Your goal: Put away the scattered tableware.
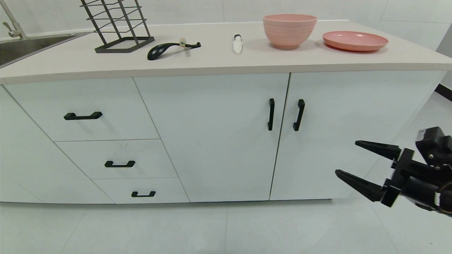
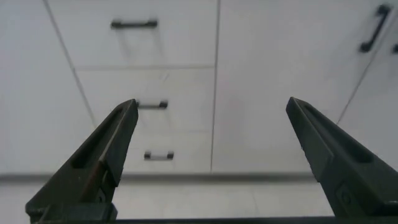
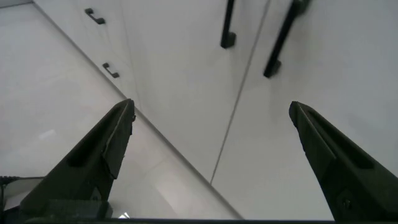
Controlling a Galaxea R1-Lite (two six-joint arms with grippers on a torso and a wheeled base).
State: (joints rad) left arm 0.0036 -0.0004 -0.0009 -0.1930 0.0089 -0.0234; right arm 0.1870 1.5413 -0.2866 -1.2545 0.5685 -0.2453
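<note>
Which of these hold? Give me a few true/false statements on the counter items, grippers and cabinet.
1. The pink bowl stands upright on the counter, beside the pink plate. True.
2. The right gripper holds the black spoon. False: it is open and empty, low in front of the cabinet; the spoon lies on the counter.
3. The left gripper is open, facing the drawers. True.
4. One door stands open. False: both cabinet doors are shut.
</note>
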